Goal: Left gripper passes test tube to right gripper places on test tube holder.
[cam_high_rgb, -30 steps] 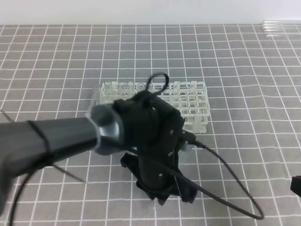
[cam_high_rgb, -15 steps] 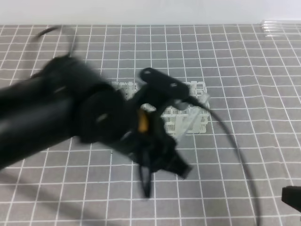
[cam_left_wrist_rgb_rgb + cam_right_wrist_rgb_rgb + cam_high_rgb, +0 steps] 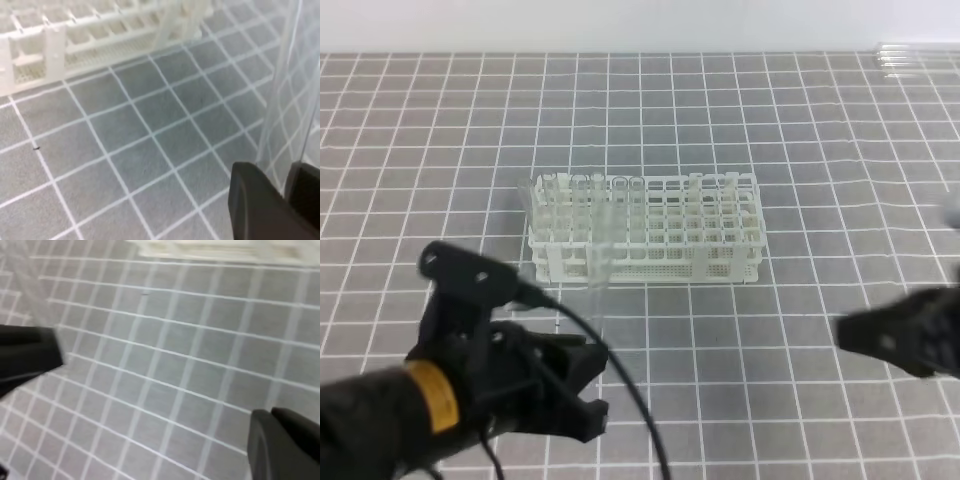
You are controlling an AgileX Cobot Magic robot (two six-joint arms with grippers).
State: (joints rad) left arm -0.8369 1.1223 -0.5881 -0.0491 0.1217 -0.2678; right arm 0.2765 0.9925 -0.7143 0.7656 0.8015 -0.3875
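The test tube (image 3: 599, 252) is a clear glass tube standing nearly upright in front of the test tube holder (image 3: 650, 232), a white lattice rack at mid-table. My left gripper (image 3: 582, 360), black with a yellow-orange band, is at the lower left and shut on the tube's lower end. In the left wrist view the test tube (image 3: 286, 100) rises from between the black fingers (image 3: 250, 200), with the holder (image 3: 75, 40) beyond. My right gripper (image 3: 860, 335) is blurred at the right, shut and holding nothing, well apart from the tube. Its fingers (image 3: 285, 445) show in the right wrist view.
Grey checked cloth covers the table (image 3: 800, 130). Spare clear tubes (image 3: 910, 55) lie at the far right corner. Several tubes stand in the rack's left holes. A black cable (image 3: 620, 380) loops off the left wrist.
The left arm has drawn back from over the rack to the lower left, with the tube now upright in its grip. The right gripper has come in from the right edge.
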